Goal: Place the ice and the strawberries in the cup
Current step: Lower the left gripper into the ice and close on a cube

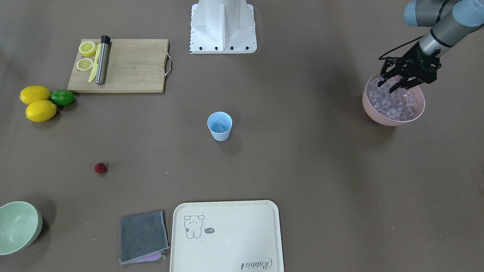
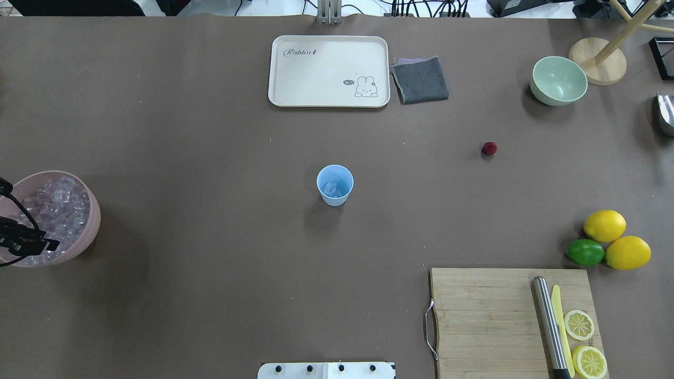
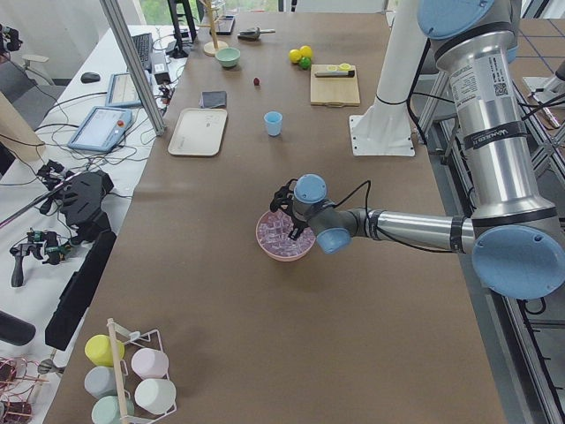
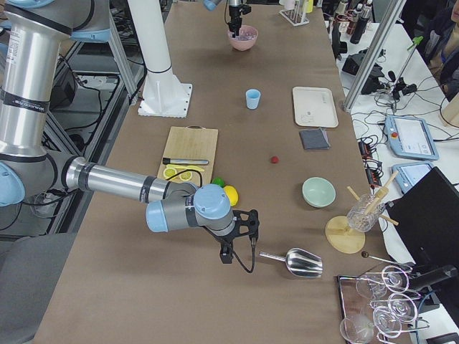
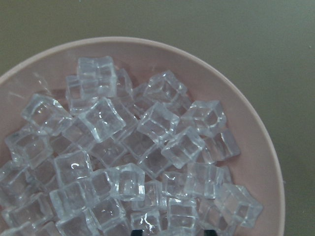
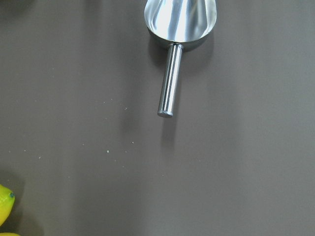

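The light-blue cup (image 1: 219, 126) stands upright mid-table and holds one ice cube (image 2: 330, 188). The pink bowl (image 1: 378, 117) at my left end is heaped with clear ice cubes (image 5: 147, 147). My left gripper (image 1: 386, 87) is open, with its fingers down just above the ice at the bowl's near side, and holds nothing. The dark-red strawberry (image 1: 100, 168) lies alone on the table, far to the right of the cup (image 2: 335, 185). My right gripper (image 4: 240, 236) shows in the right side view, above bare table near a metal scoop; I cannot tell whether it is open or shut.
A metal scoop (image 6: 170, 78) lies in front of the right wrist. A cutting board (image 2: 511, 316) carries lemon halves, a knife and a steel muddler. Two lemons and a lime (image 2: 585, 252) lie beside it. A cream tray (image 2: 329, 100), a grey cloth (image 2: 421, 79) and a pale green bowl (image 2: 558, 92) sit at the far edge.
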### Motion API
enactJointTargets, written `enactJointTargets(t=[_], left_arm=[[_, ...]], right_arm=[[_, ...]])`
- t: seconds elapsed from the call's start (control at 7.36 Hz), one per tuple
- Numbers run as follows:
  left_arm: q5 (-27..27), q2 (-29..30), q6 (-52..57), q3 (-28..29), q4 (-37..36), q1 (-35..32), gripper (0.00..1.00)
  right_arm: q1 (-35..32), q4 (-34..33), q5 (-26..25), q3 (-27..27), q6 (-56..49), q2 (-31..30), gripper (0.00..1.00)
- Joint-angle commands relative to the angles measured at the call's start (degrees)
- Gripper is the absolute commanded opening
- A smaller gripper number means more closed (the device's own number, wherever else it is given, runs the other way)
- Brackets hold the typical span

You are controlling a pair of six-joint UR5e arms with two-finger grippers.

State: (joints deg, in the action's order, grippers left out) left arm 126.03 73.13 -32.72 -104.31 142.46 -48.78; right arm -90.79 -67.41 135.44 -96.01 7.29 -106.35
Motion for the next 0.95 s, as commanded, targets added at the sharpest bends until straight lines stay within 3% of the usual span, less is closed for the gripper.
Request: enactJointTargets(t=[0.0, 0.54, 0.82], left_arm=[[0.00, -0.01, 0.02, 0.34, 0.01, 0.18, 0.47], [0.00, 0.08, 0.11, 1.48, 1.15, 0.27, 0.44], [0.09, -0.01, 0.02, 1.39, 1.15, 0.27, 0.33]], right_arm=[[0.00, 0.00, 0.00, 0.03, 0.01, 0.00, 1.00], [0.00, 0.00, 0.00, 0.03, 0.01, 0.00, 1.00], [0.00, 0.00, 0.00, 0.03, 0.01, 0.00, 1.00]])
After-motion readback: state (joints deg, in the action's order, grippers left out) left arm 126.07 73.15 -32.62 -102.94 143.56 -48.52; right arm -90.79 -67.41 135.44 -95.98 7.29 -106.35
